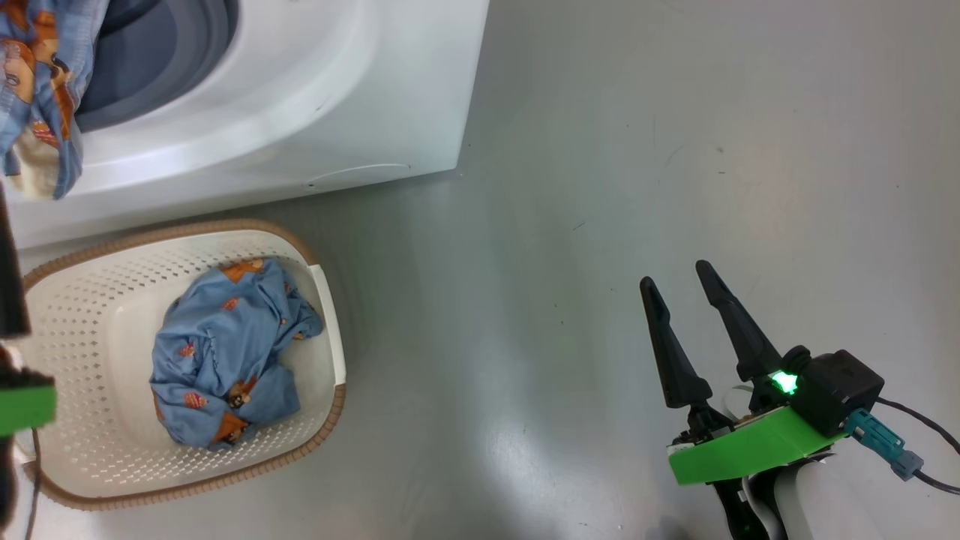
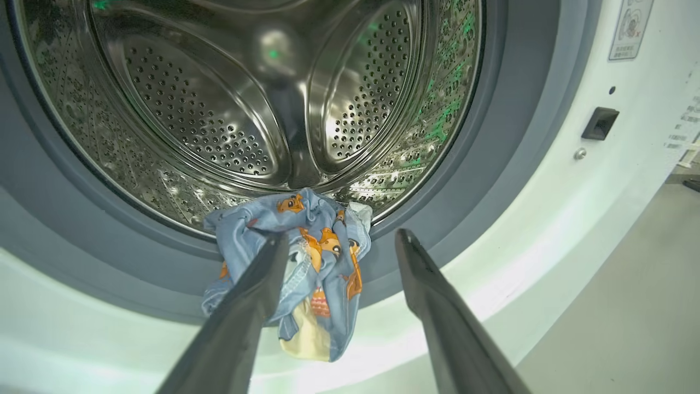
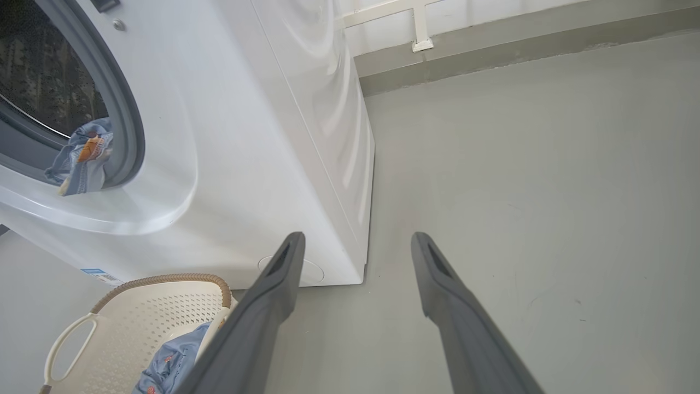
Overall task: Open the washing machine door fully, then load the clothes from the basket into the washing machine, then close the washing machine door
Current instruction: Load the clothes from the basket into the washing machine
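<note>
- The washing machine (image 1: 315, 97) fills the upper left of the head view. Its round mouth is uncovered, and the steel drum (image 2: 219, 109) and the grey-blue gasket (image 2: 508, 137) are plain to see in the left wrist view.
- One garment (image 2: 317, 262), light blue with orange-brown prints and a pale patch, is draped over the lower lip of the gasket. Its top lies at the drum's edge, and the rest hangs down over the white front.
- The left gripper (image 2: 343, 236) points at the mouth, its two dark fingers spread wide.
- The garment shows in the gap between them, beyond the tips, and nothing is clamped. The finger at lower left of that view overlaps the cloth, but I cannot tell whether it touches.
- The basket (image 1: 90, 300) sits on the grey floor (image 1: 675, 150) at the lower left of the head view, just below the machine's front.
- The rest of the clothes (image 1: 221, 352) lie in the basket as a crumpled blue bundle against its right-hand wall.
- The right gripper (image 1: 675, 275) is at the lower right of the head view, well apart from the basket and the machine. Its fingers are fully parted over bare floor and hold nothing.
- In the right wrist view, the basket's white handle (image 3: 65, 339) shows at the lower left.
</note>
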`<state>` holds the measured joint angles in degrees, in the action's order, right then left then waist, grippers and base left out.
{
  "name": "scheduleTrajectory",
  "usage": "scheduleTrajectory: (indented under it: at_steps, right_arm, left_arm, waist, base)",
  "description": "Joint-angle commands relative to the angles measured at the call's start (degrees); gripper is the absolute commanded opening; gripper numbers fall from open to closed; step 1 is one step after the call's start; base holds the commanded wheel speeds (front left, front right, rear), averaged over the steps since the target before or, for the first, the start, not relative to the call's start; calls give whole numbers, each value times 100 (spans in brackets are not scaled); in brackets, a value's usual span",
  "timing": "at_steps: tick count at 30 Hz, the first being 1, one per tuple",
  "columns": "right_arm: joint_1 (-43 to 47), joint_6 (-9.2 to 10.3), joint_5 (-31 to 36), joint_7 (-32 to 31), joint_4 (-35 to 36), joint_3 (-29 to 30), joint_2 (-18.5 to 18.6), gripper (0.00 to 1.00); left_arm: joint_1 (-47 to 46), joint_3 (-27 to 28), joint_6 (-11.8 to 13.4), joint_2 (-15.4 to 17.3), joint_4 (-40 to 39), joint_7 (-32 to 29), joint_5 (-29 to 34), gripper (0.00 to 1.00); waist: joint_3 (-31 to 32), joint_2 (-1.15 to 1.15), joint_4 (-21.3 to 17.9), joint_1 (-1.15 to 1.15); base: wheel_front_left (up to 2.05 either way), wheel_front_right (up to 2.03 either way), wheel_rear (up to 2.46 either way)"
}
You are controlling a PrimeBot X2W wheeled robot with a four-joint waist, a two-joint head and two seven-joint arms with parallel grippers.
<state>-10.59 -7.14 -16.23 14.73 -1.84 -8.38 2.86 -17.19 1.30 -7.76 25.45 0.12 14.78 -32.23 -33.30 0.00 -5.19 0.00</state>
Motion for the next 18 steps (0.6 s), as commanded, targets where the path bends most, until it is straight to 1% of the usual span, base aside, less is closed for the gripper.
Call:
scheduleTrajectory:
  at_steps: [1, 6, 18]
  right_arm:
    - [33, -35, 52, 27, 125, -128, 1, 100]
    - [35, -35, 61, 27, 126, -114, 1, 100]
    - [11, -35, 79, 27, 97, -123, 1, 100]
  left_arm:
    - [99, 254, 27, 207, -152, 21, 58, 100]
    - [454, 325, 27, 81, -186, 21, 107, 100]
    - [1287, 713, 27, -206, -94, 22, 338, 100]
  waist:
    - [-2, 0, 2, 0]
    - [6, 0, 21, 0]
    - [16, 0, 61, 0]
  base:
    - [0, 0, 0]
    - [0, 0, 0]
    - [0, 0, 0]
